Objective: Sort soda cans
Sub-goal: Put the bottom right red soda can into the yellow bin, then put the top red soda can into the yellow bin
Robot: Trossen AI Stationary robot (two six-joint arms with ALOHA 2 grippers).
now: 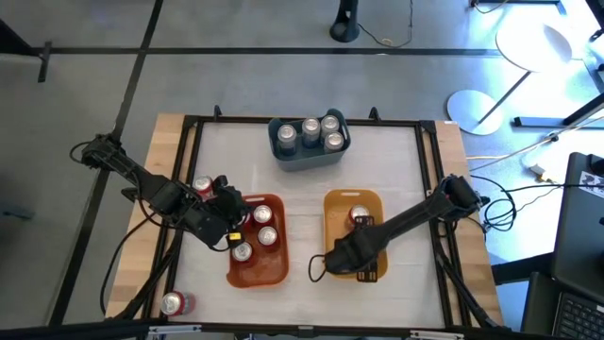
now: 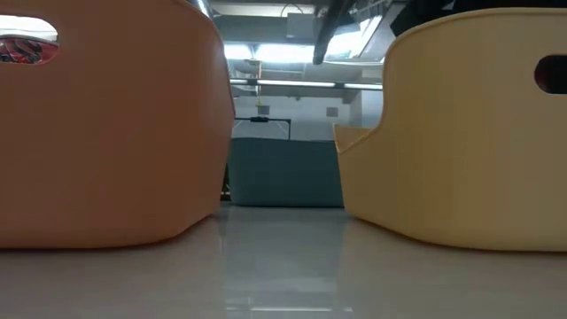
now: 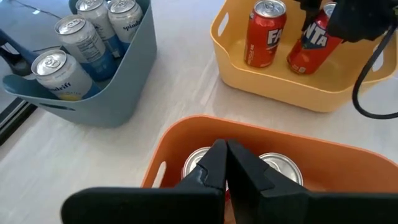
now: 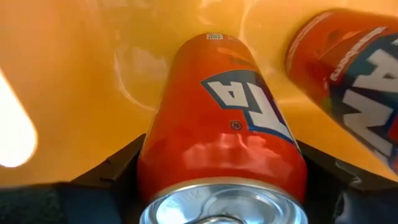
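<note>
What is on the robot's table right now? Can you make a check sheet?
Surface: pale table in a black frame.
Job's things: four silver cans in the blue-grey bin; three cans in the orange bin; two orange Fanta cans in the yellow bin; one red can by the left arm; one can on the wooden edge.
Clutter: nothing seen.
Claws: left claw shut, empty, over the orange bin; right claw around a Fanta can inside the yellow bin.
Cables: black cable loop beside the right arm.
Surroundings: grey floor, white stands.

Silver can (image 3: 61, 73) in the blue bin reads "spindrift"; orange can (image 3: 264, 32) shows "FA".
</note>
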